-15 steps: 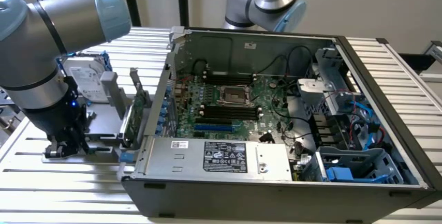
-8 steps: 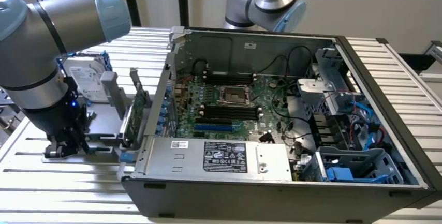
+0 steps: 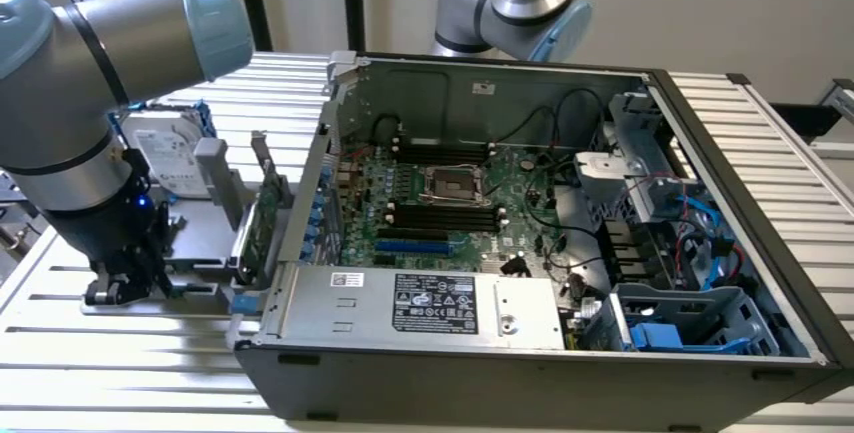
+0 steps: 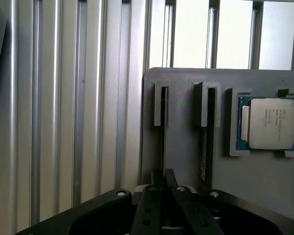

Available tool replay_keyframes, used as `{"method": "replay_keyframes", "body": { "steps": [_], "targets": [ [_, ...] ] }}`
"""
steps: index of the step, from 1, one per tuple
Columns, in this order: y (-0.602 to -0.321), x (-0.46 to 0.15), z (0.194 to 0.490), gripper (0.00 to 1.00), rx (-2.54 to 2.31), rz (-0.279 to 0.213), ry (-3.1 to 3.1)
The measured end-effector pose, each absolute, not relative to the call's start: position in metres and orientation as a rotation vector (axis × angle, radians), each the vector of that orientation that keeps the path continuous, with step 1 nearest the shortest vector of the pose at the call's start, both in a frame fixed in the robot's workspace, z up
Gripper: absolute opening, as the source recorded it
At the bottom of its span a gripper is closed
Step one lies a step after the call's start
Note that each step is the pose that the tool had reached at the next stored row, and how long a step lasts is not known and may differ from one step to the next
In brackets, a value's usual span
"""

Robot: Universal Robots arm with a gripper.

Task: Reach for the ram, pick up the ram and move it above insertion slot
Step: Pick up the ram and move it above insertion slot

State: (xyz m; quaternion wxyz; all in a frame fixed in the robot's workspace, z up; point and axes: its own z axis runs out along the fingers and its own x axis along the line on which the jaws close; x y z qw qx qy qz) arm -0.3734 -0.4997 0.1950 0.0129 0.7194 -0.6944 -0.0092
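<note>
Presently: ram [image 4: 162, 132] was a thin dark stick seen edge-on, stood upright in a narrow slot of gray tray [image 4: 181, 147], beside a 2nd stick [image 4: 209, 137] & a CPU chip [image 4: 268, 122]. Arm [image 3: 80, 103] was bent down over tray, wrist approx. vertical. Gripper [image 4: 163, 175] was clenched on ram, one tip each side. Memory slots [image 3: 441, 215] lay well apart, on motherboard [image 3: 534, 188] in open PC case [image 3: 534, 373].

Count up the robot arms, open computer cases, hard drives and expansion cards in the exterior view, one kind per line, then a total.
Robot arms: 2
Open computer cases: 1
Hard drives: 1
Expansion cards: 1
Total: 5
</note>
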Motion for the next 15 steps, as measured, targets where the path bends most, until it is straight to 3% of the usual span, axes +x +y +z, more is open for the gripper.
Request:
{"method": "replay_keyframes", "body": {
  "steps": [15],
  "targets": [
    [-0.500, -0.373, 0.211, 0.13, 2.242, -0.029, -2.164]
  ]
}}
